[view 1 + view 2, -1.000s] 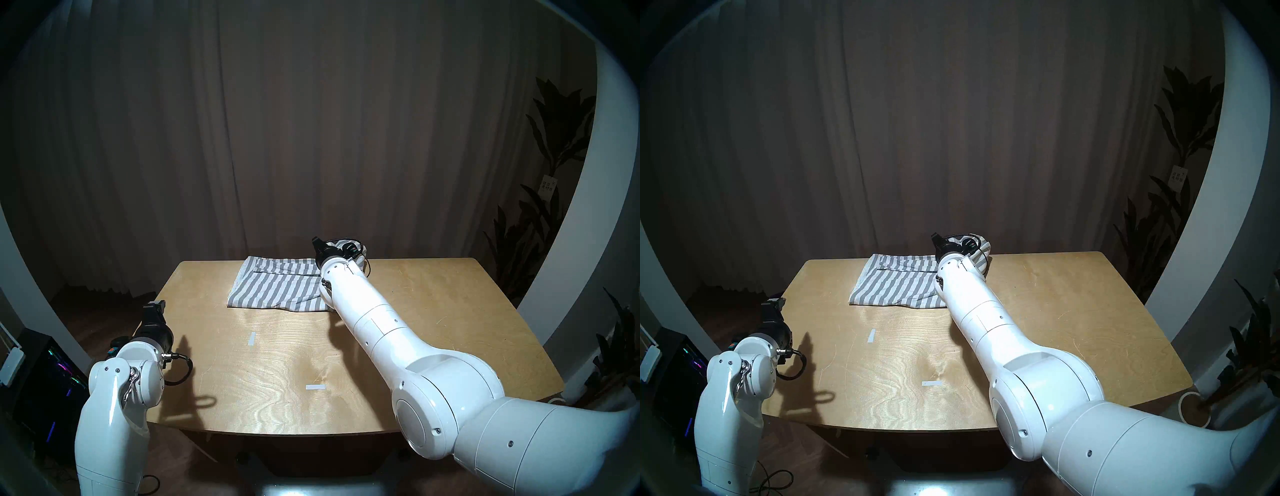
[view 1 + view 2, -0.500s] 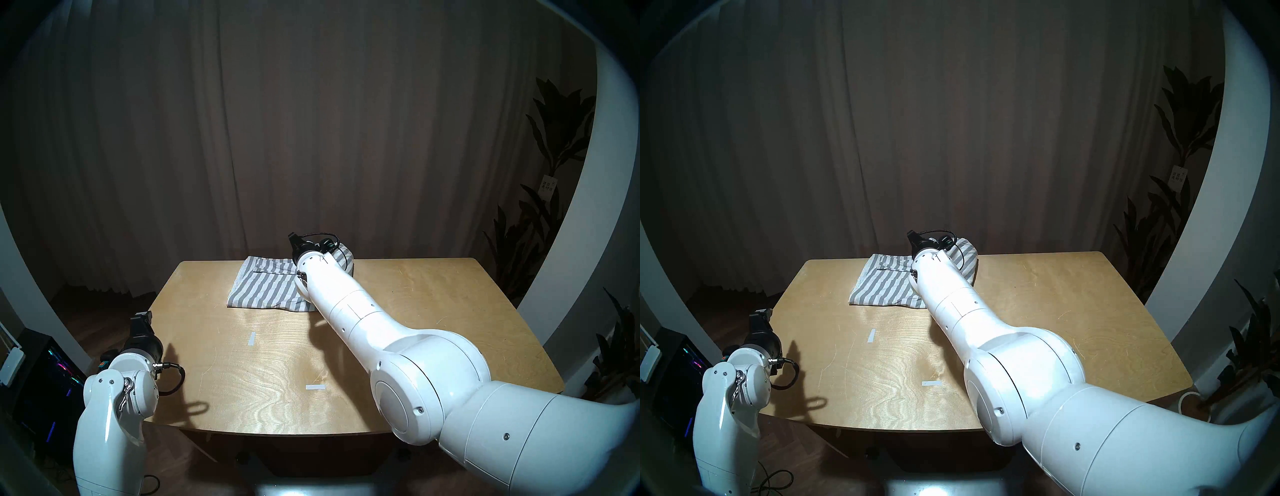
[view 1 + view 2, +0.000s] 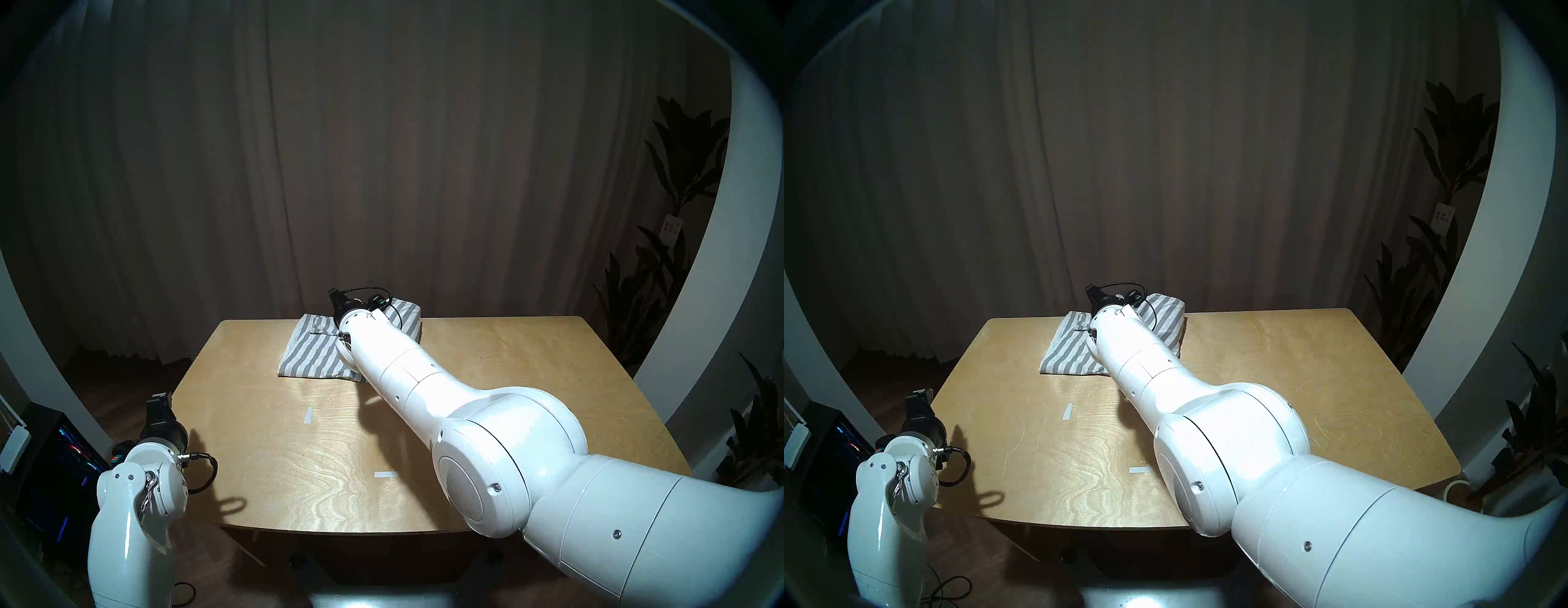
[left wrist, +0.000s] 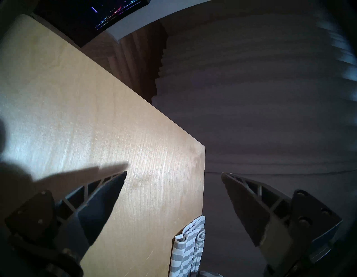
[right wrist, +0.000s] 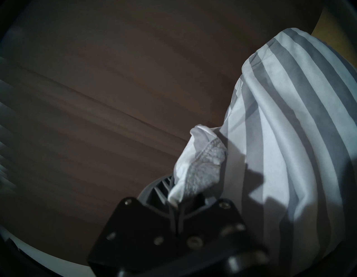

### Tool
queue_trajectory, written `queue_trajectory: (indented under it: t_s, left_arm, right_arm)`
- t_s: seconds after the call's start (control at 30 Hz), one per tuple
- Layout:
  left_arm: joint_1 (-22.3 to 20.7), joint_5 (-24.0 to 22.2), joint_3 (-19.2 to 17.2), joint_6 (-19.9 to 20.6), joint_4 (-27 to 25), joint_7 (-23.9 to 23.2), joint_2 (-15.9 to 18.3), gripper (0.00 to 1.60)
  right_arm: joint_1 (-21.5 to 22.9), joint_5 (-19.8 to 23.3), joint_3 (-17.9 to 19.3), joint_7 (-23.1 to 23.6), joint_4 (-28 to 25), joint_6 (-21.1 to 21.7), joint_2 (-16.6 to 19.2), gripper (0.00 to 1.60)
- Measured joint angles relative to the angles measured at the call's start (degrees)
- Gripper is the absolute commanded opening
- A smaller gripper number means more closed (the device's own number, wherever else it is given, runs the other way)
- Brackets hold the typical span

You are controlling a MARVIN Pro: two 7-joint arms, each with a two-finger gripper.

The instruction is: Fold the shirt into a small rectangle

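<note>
While the left claw (image 4: pixel 173 175) gapes empty, the right claw (image 5: pixel 176 203) clamps the shirt (image 5: pixel 280 135).

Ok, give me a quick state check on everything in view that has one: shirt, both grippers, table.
shirt: partly folded at the table's far edge, its right side lifted off the wood.
right gripper: shut on a bunched bit of shirt hem.
left gripper: open, empty, over the table's left edge.
table: bare wood apart from the shirt and two small tape marks.
</note>
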Motion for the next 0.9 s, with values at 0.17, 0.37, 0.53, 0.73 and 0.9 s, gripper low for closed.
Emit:
queue_trajectory:
  t_s: [0.17,0.37,0.53,0.73,0.9]
  left_arm:
    - [0.61,0.16,-0.71,-0.63,-0.10,-0.03,-0.57,1.60]
    - [1.31,0.36,-1.57,-1.35,-0.22,-0.04,-1.21,1.60]
    - [1.94,0.48,-2.37,-1.90,-0.22,-0.02,-1.74,1.60]
    - [2.65,0.54,-3.17,-2.49,-0.11,0.02,-2.39,1.60]
    - [3.10,0.56,-3.70,-2.91,-0.02,0.04,-2.90,1.60]
  right_arm:
    - [0.39,0.95,-1.19,0.69,0.37,0.49,-0.22,0.00]
    - [0.76,2.16,-2.94,1.56,0.33,1.72,-0.34,0.00]
    - [0.79,3.11,-4.88,2.29,0.09,2.91,-0.39,0.00]
    - [0.63,4.14,-7.47,2.93,-0.24,4.31,-0.45,0.00]
    - [0.17,4.95,-9.55,3.08,-0.30,5.32,-0.48,0.00]
